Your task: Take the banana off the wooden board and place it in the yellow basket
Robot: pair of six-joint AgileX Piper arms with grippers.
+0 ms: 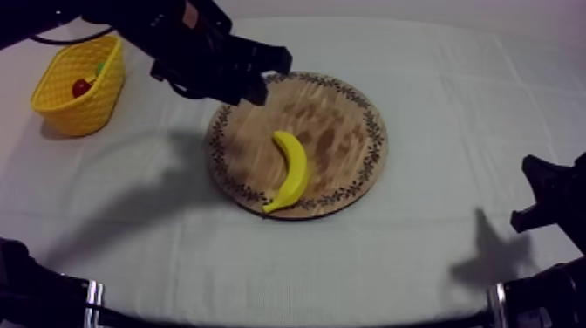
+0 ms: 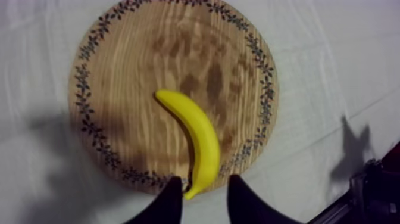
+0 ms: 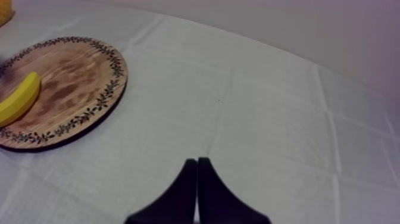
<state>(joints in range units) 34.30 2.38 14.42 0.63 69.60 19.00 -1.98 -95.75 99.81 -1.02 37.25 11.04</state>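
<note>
The yellow banana [image 1: 292, 167] lies curved on the round wooden board [image 1: 336, 109], its tip near the board's front rim. My left gripper [image 1: 272, 77] hovers open over the board's far left rim, above and apart from the banana. From the left wrist, the banana [image 2: 193, 137] lies on the board [image 2: 137, 71] beyond my two spread fingertips [image 2: 169, 202], with nothing held between them. The yellow basket [image 1: 65, 109] stands at the far left of the table. My right gripper [image 1: 534, 194] rests shut at the right edge; its fingers [image 3: 196, 190] lie together over bare cloth.
The basket holds a small red fruit [image 1: 81, 86] and something green beside it. From the right wrist, the board [image 3: 71, 83] and banana [image 3: 18, 98] lie off to one side. The right arm [image 2: 375, 190] stands off the board over the cloth.
</note>
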